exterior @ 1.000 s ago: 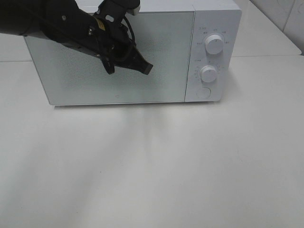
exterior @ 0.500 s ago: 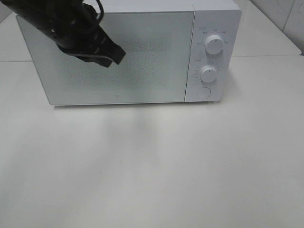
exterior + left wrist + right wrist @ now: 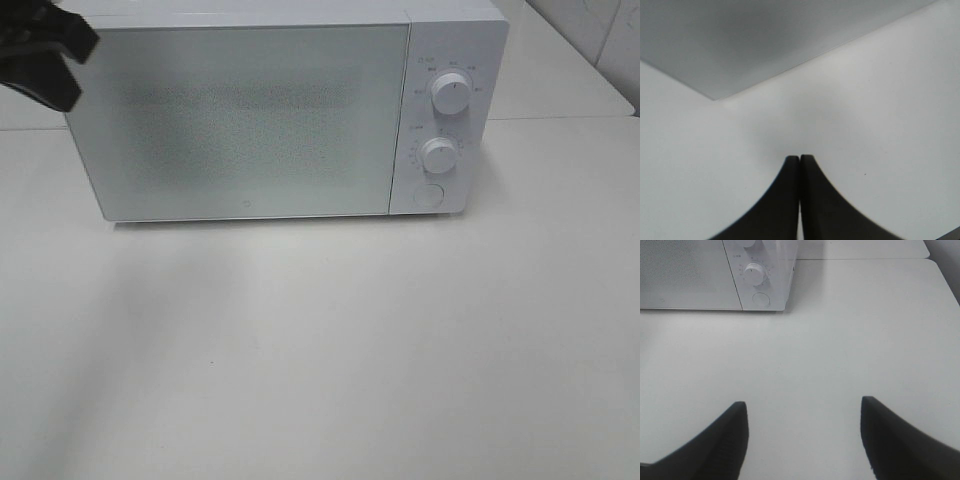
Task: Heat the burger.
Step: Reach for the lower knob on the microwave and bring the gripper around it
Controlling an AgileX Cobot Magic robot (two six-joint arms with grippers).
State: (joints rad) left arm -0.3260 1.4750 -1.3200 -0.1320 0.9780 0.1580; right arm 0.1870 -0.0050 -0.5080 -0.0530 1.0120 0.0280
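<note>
The burger is out of view. A white microwave (image 3: 240,110) stands at the back of the table with its frosted door shut; two dials (image 3: 450,95) and a round button (image 3: 428,195) sit on its right panel. It also shows in the right wrist view (image 3: 705,275) and a corner of it in the left wrist view (image 3: 740,35). My left gripper (image 3: 799,161) is shut and empty, held above the table beside the microwave's left front corner; in the high view it (image 3: 75,50) shows at the top left edge. My right gripper (image 3: 804,412) is open and empty over the table, in front of the microwave's right side.
The white table (image 3: 330,340) spreads in front of the microwave. A seam between table sections runs behind the microwave at the right (image 3: 560,117). A tiled wall corner (image 3: 600,30) is at the top right.
My left arm has swung left from in front of the microwave door to the view's upper left edge. The door stays shut.
</note>
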